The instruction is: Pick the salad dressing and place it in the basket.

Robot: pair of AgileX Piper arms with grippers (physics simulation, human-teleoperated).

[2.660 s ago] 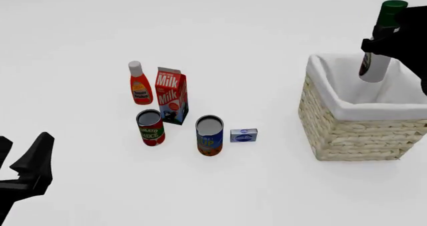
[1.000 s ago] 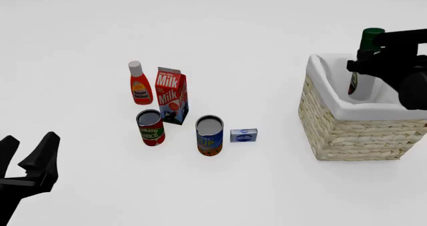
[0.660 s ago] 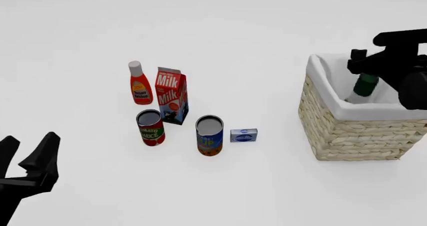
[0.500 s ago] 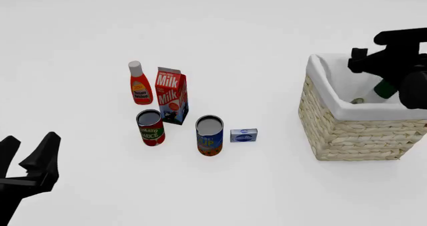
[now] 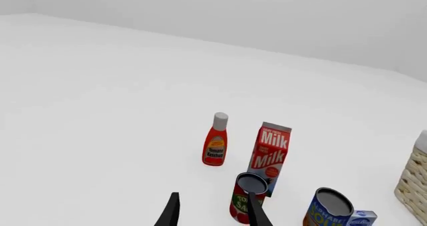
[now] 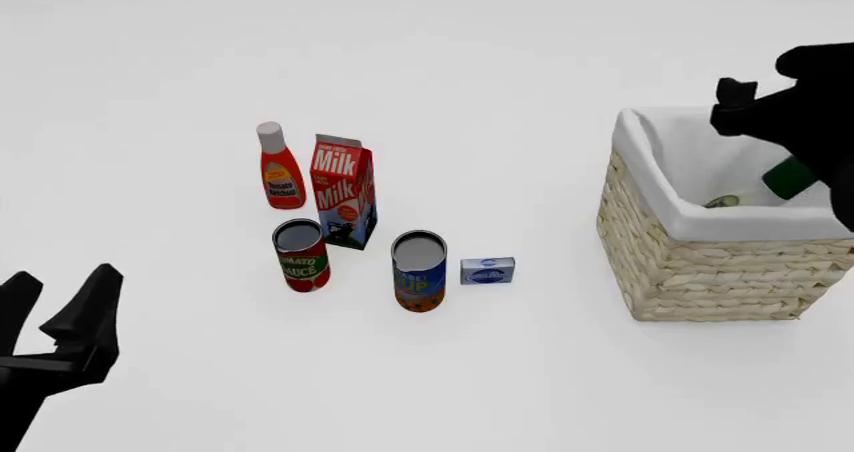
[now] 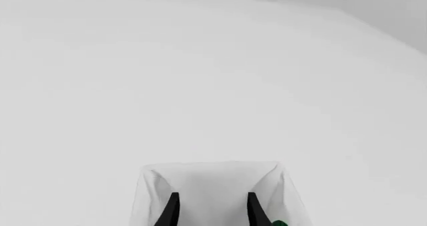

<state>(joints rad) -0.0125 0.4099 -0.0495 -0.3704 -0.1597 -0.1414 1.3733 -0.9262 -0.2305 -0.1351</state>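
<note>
**Salad dressing lies inside the basket, right gripper empty above it**

The salad dressing (image 6: 787, 178) lies tilted inside the basket (image 6: 694, 262), which stands on the right side of the table (image 6: 534, 62) in the front view. Only its dark green cap and a bit of the label show above the white cloth lining; the rest of the bottle is hidden by the lining and by the right arm. In the right wrist view a small green patch of the cap (image 7: 279, 223) shows just beside one finger, inside the basket's lined opening.

The right gripper (image 7: 212, 208) hangs over the basket with its two fingers apart and nothing between them; the white lining shows through the gap. In the front view the arm's dark bulk covers the basket's far right corner.

The left gripper (image 6: 54, 317) sits low at the near left of the table, well apart from everything, its fingers spread and empty. Its wrist view looks toward the group of groceries in the middle of the table: a red bottle with white cap (image 6: 279, 167), a milk carton (image 6: 344, 190) just beside it, a tomato sauce can (image 6: 302, 255) in front of those, a blue and orange can (image 6: 419, 271) to the right of that, and a small blue box (image 6: 487, 271) just beside this can. All of them stand upright, clear of the basket.
</note>
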